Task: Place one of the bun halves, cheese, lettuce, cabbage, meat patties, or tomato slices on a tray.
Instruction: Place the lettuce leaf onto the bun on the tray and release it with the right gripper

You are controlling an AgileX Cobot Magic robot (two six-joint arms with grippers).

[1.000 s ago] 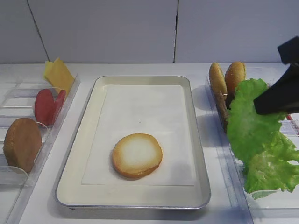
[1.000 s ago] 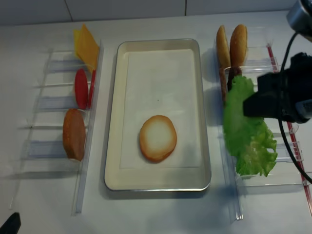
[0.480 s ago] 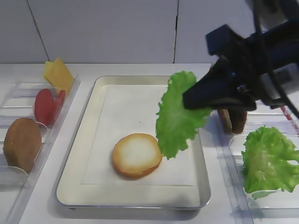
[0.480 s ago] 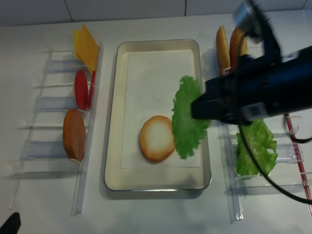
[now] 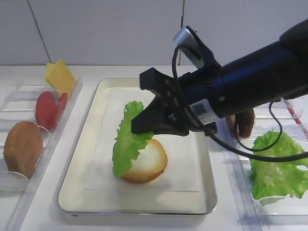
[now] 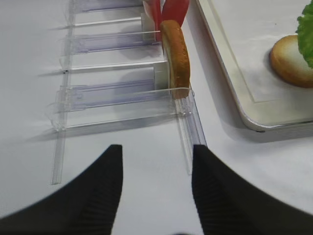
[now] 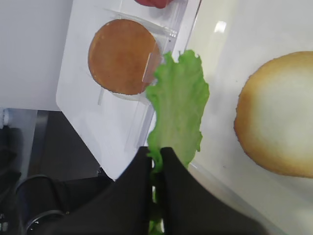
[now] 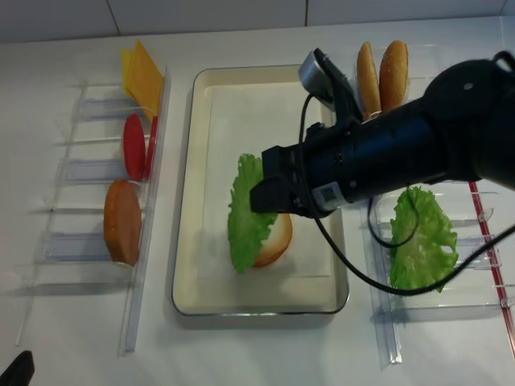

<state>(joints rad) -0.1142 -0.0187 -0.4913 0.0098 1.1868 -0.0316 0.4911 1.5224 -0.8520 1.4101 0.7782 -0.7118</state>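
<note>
My right gripper is clamped on the lettuce, pinching its upper edge. Leaf hangs lengthwise downward over the bun half on the tray.

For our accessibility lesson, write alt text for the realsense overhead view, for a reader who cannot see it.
The right gripper holds a green lettuce leaf hanging over a cut bun half on the silver tray. Clear bins flank the tray, with cheese, tomato slices and buns.

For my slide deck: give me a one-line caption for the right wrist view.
Right gripper holds a lettuce leaf above the tray, beside the bun half.
</note>
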